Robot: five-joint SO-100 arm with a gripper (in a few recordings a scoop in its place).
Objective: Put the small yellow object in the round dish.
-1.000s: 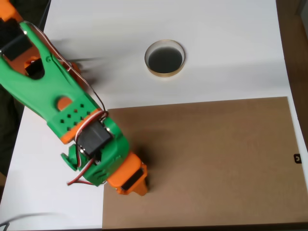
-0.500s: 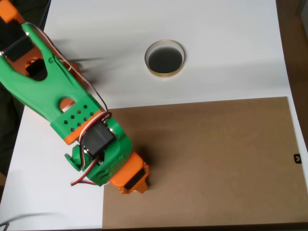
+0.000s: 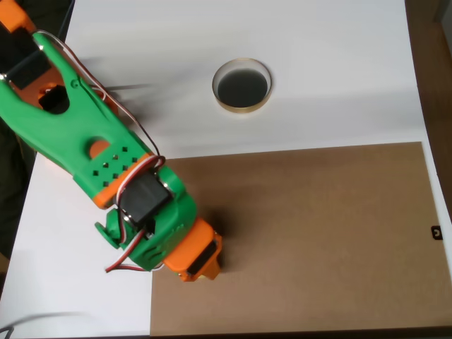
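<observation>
White tabletop and a brown board [image 3: 318, 233] carry the scene; the round dish [image 3: 242, 85] sits at twelve o'clock, well apart from the gripper [image 3: 205, 272], lowered at seven, its jaws and the small yellow object mostly hidden beneath it

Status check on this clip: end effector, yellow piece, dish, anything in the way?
End effector low over the brown board's left edge, jaws hidden under the arm. Yellow piece only partly sighted. Round dish empty on the white table, path clear.
</observation>
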